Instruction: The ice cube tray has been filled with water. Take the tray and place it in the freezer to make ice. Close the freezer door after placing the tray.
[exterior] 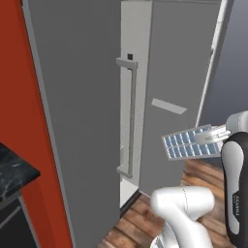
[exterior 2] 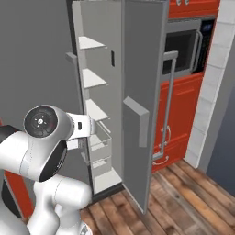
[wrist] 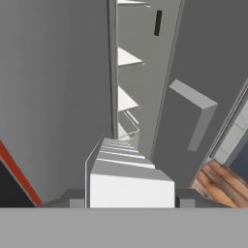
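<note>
Grey-framed ice cube tray [exterior: 190, 144] rides clamped in my tool [exterior: 213, 135], held tipped on its side just outside the open freezer [exterior 2: 94, 114]. Carrying step under way; next I must slide it onto a white shelf [exterior 2: 95, 110] inside.

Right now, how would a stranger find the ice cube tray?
Find the grey fridge with one open door. In front of that door, the gripper holds the tray in the air. It is the only flat piece with two rows of blue cells.
</note>
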